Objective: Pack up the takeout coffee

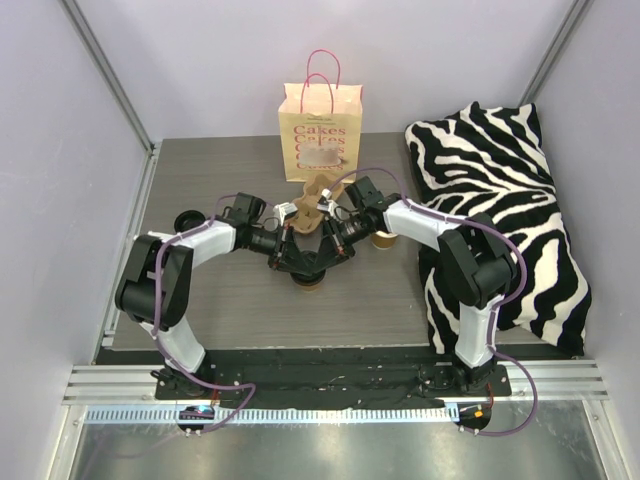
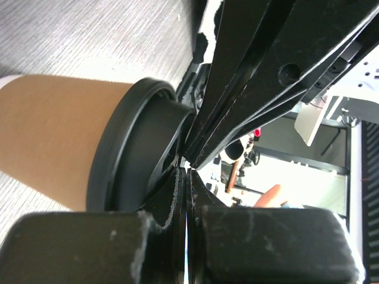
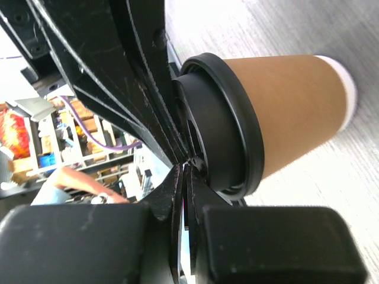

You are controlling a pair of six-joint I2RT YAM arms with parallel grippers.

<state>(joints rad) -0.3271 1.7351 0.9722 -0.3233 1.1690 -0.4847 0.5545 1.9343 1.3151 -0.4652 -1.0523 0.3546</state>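
Top view, scene: the coffee cup (image 1: 308,283) stands upright on the table (image 1: 230,300) directly under both grippers; a second cup (image 1: 384,239) stands just beside the right forearm; the cardboard carrier (image 1: 318,192) lies in front of the paper bag (image 1: 320,130); a zebra cushion (image 1: 500,200) fills the right side
Top view, pose: both arms reach inward, elbows out, wrists pitched down; the left gripper (image 1: 290,258) and right gripper (image 1: 325,255) meet tip to tip above the cup

Left wrist view, hand: the fingers (image 2: 174,198) are pressed together with nothing visible between them; their tips sit at the recessed top of the black lid (image 2: 127,171), touching the other gripper's tips
Left wrist view, cup: brown paper wall, lid on, base on the table

Right wrist view, hand: the fingers (image 3: 201,198) are closed to a hairline slit; whether a lid edge is nipped there cannot be told
Right wrist view, cup: the same cup, its lid meeting both sets of tips

Step in hand: probably pressing the lid home with closed tips; neither cup is in the carrier or bag yet
Next move: likely lift clear, spread one gripper, grasp the cup around its wall and keep it upright toward the carrier
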